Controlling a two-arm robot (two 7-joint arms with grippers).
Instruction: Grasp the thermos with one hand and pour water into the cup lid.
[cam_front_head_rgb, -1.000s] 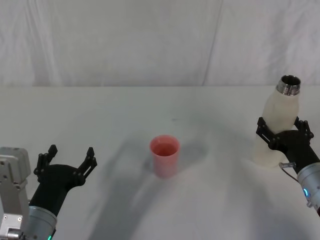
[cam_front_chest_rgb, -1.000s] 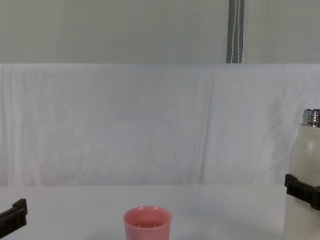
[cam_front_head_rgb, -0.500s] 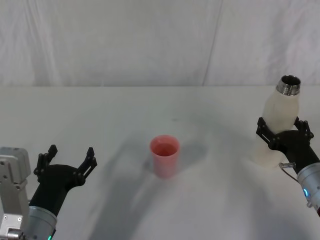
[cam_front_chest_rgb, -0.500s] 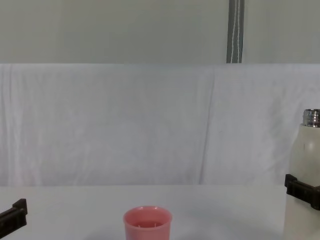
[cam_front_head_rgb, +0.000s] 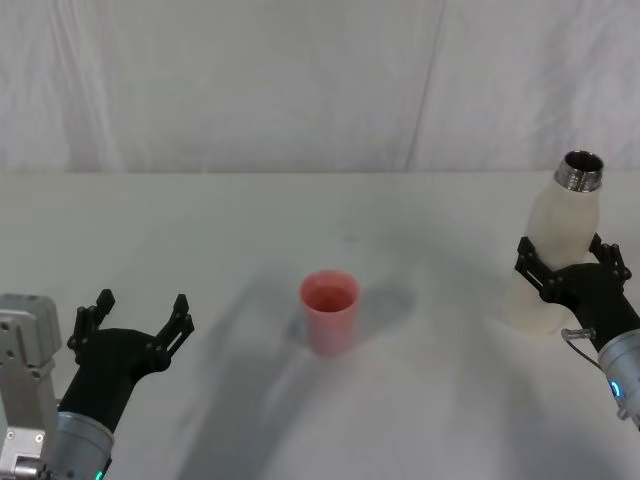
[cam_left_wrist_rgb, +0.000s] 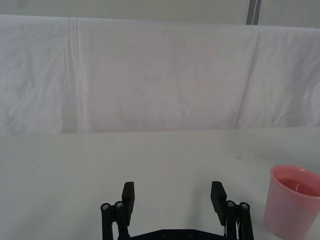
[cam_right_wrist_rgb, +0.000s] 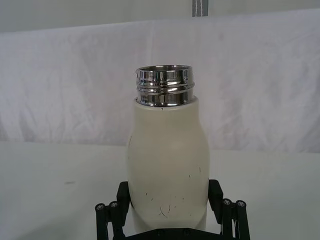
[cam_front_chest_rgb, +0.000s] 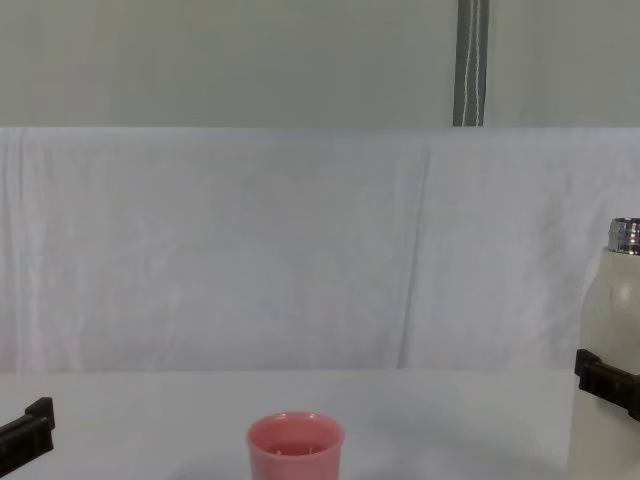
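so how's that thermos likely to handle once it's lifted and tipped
The thermos is probably rigid, given its metal neck. It stands tall on a narrow base, so a sideways nudge could topple it. Its smooth matte wall might slip in the right gripper jaws, and its open mouth would spill.

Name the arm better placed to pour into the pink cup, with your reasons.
Right, probably. The right gripper is already open around the thermos, upright with its neck open. The left gripper is open, holding nothing, beside the cup lid.
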